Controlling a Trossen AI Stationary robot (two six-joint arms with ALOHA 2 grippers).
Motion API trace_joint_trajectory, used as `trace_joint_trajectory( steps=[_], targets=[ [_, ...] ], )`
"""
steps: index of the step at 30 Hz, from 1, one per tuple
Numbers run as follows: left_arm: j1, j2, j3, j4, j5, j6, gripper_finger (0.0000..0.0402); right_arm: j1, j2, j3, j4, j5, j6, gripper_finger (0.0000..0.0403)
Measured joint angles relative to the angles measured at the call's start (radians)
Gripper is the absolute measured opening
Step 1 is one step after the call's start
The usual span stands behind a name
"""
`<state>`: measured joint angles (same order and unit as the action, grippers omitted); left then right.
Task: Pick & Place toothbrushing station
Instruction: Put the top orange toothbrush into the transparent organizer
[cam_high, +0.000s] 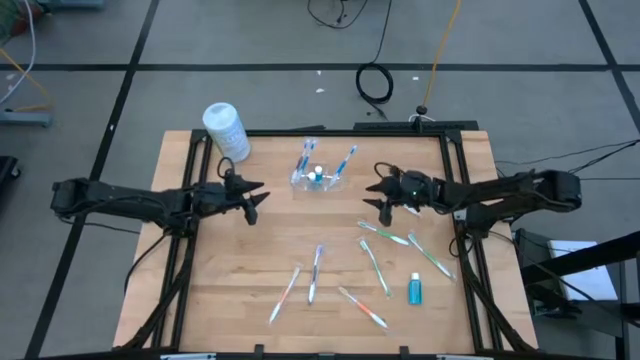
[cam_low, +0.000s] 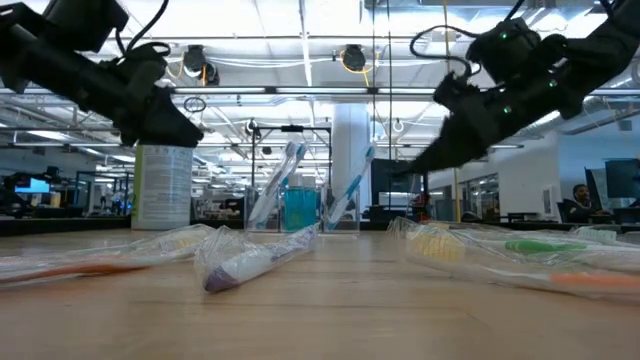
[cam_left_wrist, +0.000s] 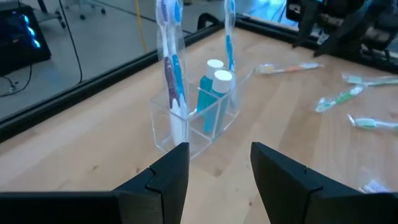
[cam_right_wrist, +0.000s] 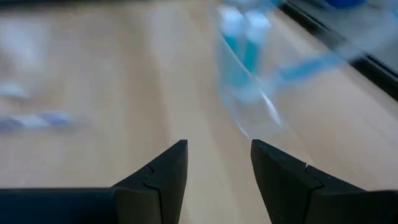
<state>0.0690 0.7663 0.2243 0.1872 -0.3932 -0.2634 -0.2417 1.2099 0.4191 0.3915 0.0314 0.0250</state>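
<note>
Wrapped toothbrush (cam_low: 250, 262) lies closest at table level, purple end toward the front, on the wood table (cam_high: 250, 260). More wrapped brushes scattered over the front half: two (cam_high: 300, 280) left of centre, one orange-tipped (cam_high: 363, 307) further front, green ones (cam_high: 400, 245) to the right. Small blue tube (cam_high: 415, 291) lies near the right edge, apart from the brushes.

Holder (cam_high: 318, 179) stands upright at the back centre, clear plastic, between the two arms. Inside it: three toothbrushes (cam_left_wrist: 171, 68) standing tilted, and two blue tubes with white caps (cam_left_wrist: 214, 93).

Left gripper (cam_high: 257, 196) hangs above the table left of the holder, near but not touching. Jaws spread, nothing between them; holder shows straight ahead through the gap.

Right gripper (cam_high: 377, 194) hangs on the holder's other side, also apart from it. Jaws spread, empty; holder ahead and off to one side.

White canister (cam_high: 226, 130) stands at the back left corner, well away from the holder.
</note>
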Motion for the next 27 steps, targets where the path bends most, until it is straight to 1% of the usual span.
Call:
trace_joint_trajectory(
  steps=[3, 4, 6, 8, 10, 13, 15, 18, 23, 27],
  targets=[
    [0.013, 0.0, -0.022, 0.06, 0.0, 0.001, 0.018, -0.017, -0.035, 0.0, -0.205, 0.138, 0.022, 0.017],
    [0.018, 0.0, -0.024, 0.061, 0.0, 0.0, 0.0179, -0.026, -0.045, 0.0, -0.267, 0.164, 0.044, 0.0172],
    [0.023, 0.0, -0.025, 0.048, 0.0, -0.001, 0.018, -0.045, -0.058, 0.0, -0.36, 0.177, 0.072, 0.0176],
    [0.023, 0.0, -0.025, 0.054, 0.0, -0.001, 0.0179, -0.059, -0.057, 0.0, -0.402, 0.173, 0.1, 0.018],
    [0.023, 0.0, -0.025, 0.058, 0.0, -0.004, 0.018, -0.068, -0.051, -0.001, -0.395, 0.152, 0.115, 0.0181],
    [0.023, 0.0, -0.025, 0.058, 0.001, -0.011, 0.018, -0.077, -0.04, -0.001, -0.334, 0.09, 0.105, 0.0182],
    [0.023, 0.0, -0.025, 0.062, 0.001, -0.012, 0.0179, -0.085, -0.028, -0.001, -0.283, 0.075, 0.105, 0.0182],
    [0.023, 0.0, -0.025, 0.091, 0.001, -0.012, 0.0179, -0.101, 0.009, -0.001, -0.229, 0.076, 0.105, 0.0182],
    [0.023, 0.0, -0.025, 0.123, 0.002, -0.005, 0.018, -0.119, 0.11, -0.001, -0.192, 0.077, 0.091, 0.0182],
    [0.023, 0.0, -0.025, 0.124, 0.002, -0.002, 0.018, -0.132, 0.184, -0.001, -0.136, 0.125, 0.084, 0.0183]
  ],
)
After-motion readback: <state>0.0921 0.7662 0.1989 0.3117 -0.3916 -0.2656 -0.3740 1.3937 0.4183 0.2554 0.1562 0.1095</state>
